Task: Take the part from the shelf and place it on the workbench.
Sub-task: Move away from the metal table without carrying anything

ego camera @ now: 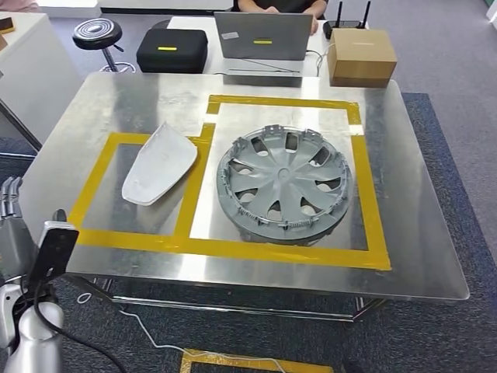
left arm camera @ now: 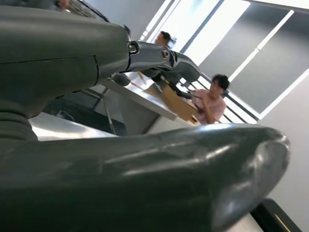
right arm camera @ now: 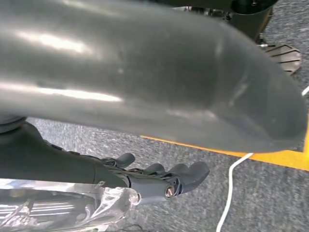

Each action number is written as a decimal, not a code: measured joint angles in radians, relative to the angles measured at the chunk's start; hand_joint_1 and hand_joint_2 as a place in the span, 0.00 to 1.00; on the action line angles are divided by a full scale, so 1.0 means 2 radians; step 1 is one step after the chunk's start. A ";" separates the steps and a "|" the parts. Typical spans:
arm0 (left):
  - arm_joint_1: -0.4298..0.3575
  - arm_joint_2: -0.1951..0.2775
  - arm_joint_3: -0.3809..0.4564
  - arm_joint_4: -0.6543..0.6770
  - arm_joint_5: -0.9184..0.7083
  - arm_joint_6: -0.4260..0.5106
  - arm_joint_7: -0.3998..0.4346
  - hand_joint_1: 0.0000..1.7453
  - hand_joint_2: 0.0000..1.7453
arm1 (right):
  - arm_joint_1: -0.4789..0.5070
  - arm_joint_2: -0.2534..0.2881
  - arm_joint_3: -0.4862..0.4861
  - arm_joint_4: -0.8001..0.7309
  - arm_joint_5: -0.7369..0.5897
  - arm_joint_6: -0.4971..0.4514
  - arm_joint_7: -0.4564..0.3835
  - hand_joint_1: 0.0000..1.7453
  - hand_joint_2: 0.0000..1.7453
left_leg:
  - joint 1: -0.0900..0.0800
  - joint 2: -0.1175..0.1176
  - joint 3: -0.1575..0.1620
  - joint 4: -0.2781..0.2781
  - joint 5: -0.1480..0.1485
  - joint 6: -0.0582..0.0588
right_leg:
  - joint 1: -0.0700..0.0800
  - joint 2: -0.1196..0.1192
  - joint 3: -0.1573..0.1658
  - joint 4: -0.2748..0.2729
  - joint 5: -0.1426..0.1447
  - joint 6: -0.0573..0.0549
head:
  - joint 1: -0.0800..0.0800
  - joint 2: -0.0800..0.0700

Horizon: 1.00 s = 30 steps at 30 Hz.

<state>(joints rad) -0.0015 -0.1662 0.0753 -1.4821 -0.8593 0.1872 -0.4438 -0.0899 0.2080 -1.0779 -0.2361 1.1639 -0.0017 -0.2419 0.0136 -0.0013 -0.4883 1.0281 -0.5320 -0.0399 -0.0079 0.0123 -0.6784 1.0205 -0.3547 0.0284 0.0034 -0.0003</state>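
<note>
Both parts, a white cover (ego camera: 158,163) and wheel cover (ego camera: 285,183), are lying on the workbench (ego camera: 422,233). Left hand (ego camera: 10,225) and right hand (right arm camera: 160,176) are hanging empty, fingers extended; placement appears done, withdrawal next.

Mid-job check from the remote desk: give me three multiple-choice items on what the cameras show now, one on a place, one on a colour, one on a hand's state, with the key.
1. Where does the wheel cover lie?
A. In the larger taped box on the workbench
B. On the floor
C. On the cardboard box

2. What colour is the tape marking the boxes?
A. Red
B. Yellow
C. Blue

3. What is the right hand doing?
A. Holding the wheel cover
B. Holding the white panel
C. Holding nothing, fingers extended

Key: 1 A, the cover sits flat inside the bigger yellow outline. 2 B, the strips are plainly yellow. 3 C, the right wrist view shows its fingers extended over the carpet with nothing in them.
</note>
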 joint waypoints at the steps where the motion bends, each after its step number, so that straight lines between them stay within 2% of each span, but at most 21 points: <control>1: 0.000 -0.003 0.019 0.000 0.002 0.002 -0.002 0.00 0.00 | 0.000 0.001 -0.001 0.000 0.000 0.000 0.000 0.00 0.00 | -0.001 0.000 0.010 -0.019 0.001 0.002 | 0.001 0.000 -0.002 0.000 0.005 0.003 | -0.001 0.000; 4: -0.001 -0.012 0.078 0.001 0.007 0.004 -0.003 0.00 0.00 | 0.002 0.002 -0.006 0.000 0.000 -0.001 0.000 0.00 0.00 | -0.002 0.000 0.005 -0.026 0.009 0.011 | -0.001 0.000 -0.003 -0.006 0.016 0.013 | -0.002 0.000; 5: -0.002 -0.015 0.098 0.003 0.009 0.004 -0.003 0.00 0.00 | 0.003 0.002 -0.008 0.000 0.000 -0.001 0.001 0.00 0.00 | -0.002 0.000 0.001 -0.026 0.014 0.015 | -0.001 -0.001 -0.006 -0.002 0.008 0.015 | -0.002 0.000; 6: -0.003 -0.018 0.118 0.005 0.010 0.005 -0.003 0.00 0.00 | 0.004 0.003 -0.009 0.000 0.000 -0.002 0.001 0.00 0.00 | -0.001 0.001 -0.004 -0.027 0.020 0.019 | -0.002 -0.001 -0.011 0.012 -0.009 0.017 | -0.001 0.000; 8: -0.007 -0.023 0.156 0.014 0.016 0.007 -0.002 0.00 0.00 | 0.004 0.004 -0.010 0.000 0.001 -0.003 0.001 0.00 0.00 | -0.001 0.001 -0.016 -0.027 0.031 0.023 | -0.002 -0.002 -0.027 0.071 -0.063 0.020 | 0.001 0.000; 9: -0.009 -0.024 0.175 0.021 0.018 0.008 -0.003 0.00 0.00 | 0.003 0.005 -0.011 0.000 0.001 -0.004 0.000 0.00 0.00 | -0.002 0.001 -0.023 -0.027 0.036 0.023 | -0.002 -0.002 -0.033 0.104 -0.082 0.021 | 0.001 0.000; 10: -0.011 -0.025 0.192 0.028 0.021 0.009 -0.004 0.00 0.00 | 0.003 0.005 -0.012 0.000 0.001 -0.005 0.000 0.00 0.00 | -0.003 0.001 -0.030 -0.026 0.042 0.023 | -0.002 -0.002 -0.033 0.128 -0.091 0.021 | 0.000 0.000; 11: -0.013 -0.026 0.207 0.035 0.021 0.010 -0.004 0.00 0.00 | 0.003 0.006 -0.012 0.000 0.002 -0.006 0.000 0.00 0.00 | -0.003 0.002 -0.037 -0.026 0.047 0.023 | -0.001 -0.002 -0.026 0.137 -0.088 0.020 | 0.000 0.000; 12: -0.015 -0.027 0.221 0.042 0.021 0.011 -0.001 0.00 0.00 | 0.003 0.006 -0.013 0.000 0.002 -0.006 0.000 0.00 0.00 | -0.004 0.001 -0.043 -0.025 0.052 0.022 | -0.001 -0.002 -0.010 0.128 -0.077 0.018 | 0.000 0.000; 13: -0.018 -0.028 0.234 0.049 0.020 0.012 0.002 0.00 0.00 | 0.003 0.006 -0.013 0.000 0.002 -0.006 0.000 0.00 0.00 | -0.004 0.001 -0.049 -0.025 0.057 0.021 | 0.000 -0.002 0.015 0.103 -0.066 0.016 | 0.000 0.000; 15: -0.027 -0.029 0.262 0.070 0.019 0.014 0.011 0.00 0.00 | 0.000 0.007 -0.014 0.000 0.004 -0.004 0.000 0.00 0.00 | -0.005 0.001 -0.057 -0.025 0.065 0.018 | 0.003 -0.002 0.070 0.031 -0.064 0.009 | 0.000 0.000; 16: -0.033 -0.028 0.279 0.086 0.016 0.016 0.014 0.00 0.00 | -0.002 0.007 -0.014 0.000 0.006 -0.002 0.000 0.00 0.00 | -0.006 0.001 -0.059 -0.025 0.069 0.015 | 0.005 -0.002 0.087 0.003 -0.069 0.007 | 0.000 0.000; 17: -0.039 -0.026 0.295 0.105 0.012 0.019 0.016 0.00 0.00 | -0.003 0.007 -0.015 -0.001 0.007 -0.001 0.001 0.00 0.00 | -0.005 0.002 -0.060 -0.025 0.073 0.012 | 0.006 -0.002 0.095 -0.013 -0.074 0.005 | 0.000 0.000; 19: -0.049 -0.020 0.328 0.151 0.004 0.026 0.018 0.00 0.00 | -0.003 0.007 -0.016 -0.001 0.010 0.002 0.002 0.00 0.00 | -0.004 0.002 -0.061 -0.026 0.080 0.005 | 0.007 -0.002 0.092 -0.019 -0.069 0.000 | 0.000 0.000; 20: -0.052 -0.017 0.343 0.175 0.000 0.029 0.019 0.00 0.00 | -0.003 0.007 -0.017 -0.001 0.011 0.003 0.002 0.00 0.00 | -0.003 0.002 -0.064 -0.023 0.074 0.002 | 0.006 -0.003 0.089 -0.020 -0.064 -0.004 | 0.000 0.000; 22: -0.056 -0.008 0.368 0.219 -0.006 0.032 0.019 0.00 0.00 | -0.003 0.008 -0.018 -0.001 0.012 0.003 0.003 0.00 0.00 | -0.002 0.001 -0.077 0.008 0.037 -0.003 | 0.004 -0.004 0.079 -0.023 -0.051 -0.010 | -0.002 0.000; 24: -0.061 0.000 0.387 0.258 -0.009 0.033 0.019 0.00 0.00 | -0.003 0.008 -0.019 -0.001 0.014 0.003 0.003 0.00 0.00 | -0.002 0.001 -0.096 0.071 -0.011 -0.007 | 0.004 -0.004 0.064 -0.022 -0.039 -0.012 | -0.005 0.000; 25: -0.063 0.003 0.393 0.273 -0.010 0.033 0.020 0.00 0.00 | -0.003 0.008 -0.019 -0.001 0.015 0.004 0.003 0.00 0.00 | -0.001 0.001 -0.101 0.098 -0.023 -0.008 | 0.004 -0.004 0.057 -0.022 -0.034 -0.012 | -0.005 0.000; 27: -0.065 0.006 0.401 0.293 -0.012 0.033 0.021 0.00 0.00 | -0.002 0.008 -0.019 -0.001 0.016 0.004 0.004 0.00 0.00 | -0.001 0.001 -0.099 0.120 -0.018 -0.010 | 0.004 -0.005 0.044 -0.021 -0.025 -0.010 | -0.005 0.000; 29: -0.069 0.010 0.408 0.312 -0.019 0.031 0.028 0.00 0.00 | -0.002 0.008 -0.019 -0.001 0.016 0.004 0.004 0.00 0.00 | 0.001 0.001 -0.072 0.093 0.006 -0.012 | 0.003 -0.005 0.032 -0.019 -0.016 -0.007 | -0.005 0.000; 30: -0.071 0.013 0.412 0.325 -0.024 0.031 0.033 0.00 0.00 | -0.003 0.008 -0.019 -0.001 0.017 0.004 0.004 0.00 0.00 | 0.002 0.001 -0.047 0.063 0.015 -0.013 | 0.002 -0.005 0.025 -0.017 -0.011 -0.005 | -0.005 0.000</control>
<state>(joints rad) -0.1441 -0.1397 0.8984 -0.8313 -0.9065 0.2488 -0.3778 -0.0951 0.2239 -1.1163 -0.2376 1.1972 0.0068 -0.2335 0.0181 0.0011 -0.5823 1.1542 -0.5030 -0.0657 -0.0033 0.0015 -0.6282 0.9859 -0.3773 0.0185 -0.0067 -0.0003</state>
